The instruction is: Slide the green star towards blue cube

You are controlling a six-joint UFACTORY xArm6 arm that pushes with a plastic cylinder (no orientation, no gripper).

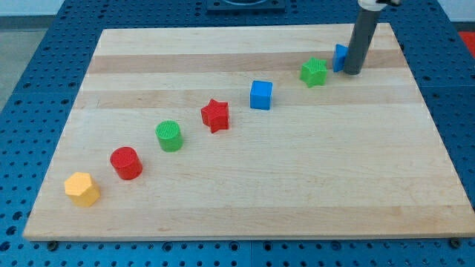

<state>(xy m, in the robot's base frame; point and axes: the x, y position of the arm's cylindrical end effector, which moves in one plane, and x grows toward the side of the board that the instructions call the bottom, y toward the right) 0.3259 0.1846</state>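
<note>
A: Blue pegboard flooring surrounds a pale wooden board [245, 193], and the small plastic blocks run across it in a slanted row from the view's bottom left to its top right.

B: Which blocks?

A: A yellow hexagonal block [82, 188], a red cylinder [126, 162], a green cylinder [169, 136], a red star [215, 115], a blue cube [261, 95], then the green star [314, 72], and last a second blue block [339, 57] whose shape I cannot make out, since the dark rod stands in front of it.

B: Where is your tip?

A: My tip [353, 73] rests on the board just to the view's right of the green star, close but with a sliver of wood between them, and touching or nearly touching the half-hidden blue block.

B: Why there?

A: I judge it is set on the star's far side from the blue cube, so a push toward the view's lower left would carry the star to the cube, which sits near it with bare wood between.

B: Fingers? Containers?

A: No fingers exist on this rod, so there is no open or closed state to tell. No containers are in view either; every block lies loose on the board.
</note>
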